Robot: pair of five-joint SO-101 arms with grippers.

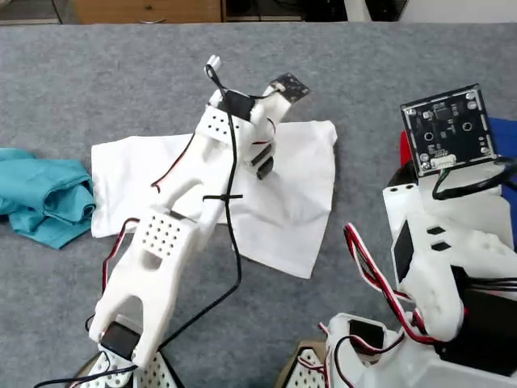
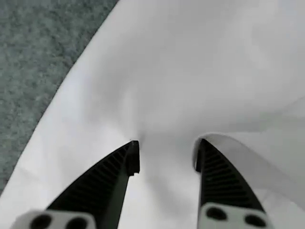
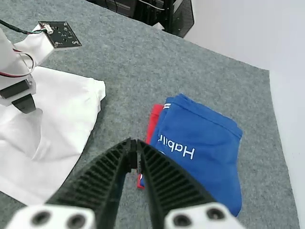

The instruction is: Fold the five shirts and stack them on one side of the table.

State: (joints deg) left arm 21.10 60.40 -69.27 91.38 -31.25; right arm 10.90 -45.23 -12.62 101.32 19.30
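A white shirt [image 1: 295, 198] lies partly folded in the middle of the grey table [image 1: 363, 73]. My left gripper [image 2: 166, 156] stands open with both fingertips pressed down on the white shirt [image 2: 190, 71], near its far edge, and cloth bunches slightly between them; it is also seen in the high view [image 1: 262, 162]. My right gripper [image 3: 133, 151] is shut on nothing and hangs above the table beside a folded blue shirt [image 3: 200, 148] that lies on a red shirt [image 3: 155, 121]. A crumpled teal shirt [image 1: 44, 198] lies at the left edge.
The left arm [image 1: 174, 234] stretches across the white shirt from the near left. The right arm [image 1: 452, 250] stands raised at the near right, hiding most of the blue and red stack [image 1: 404, 149]. Bare table lies along the far side.
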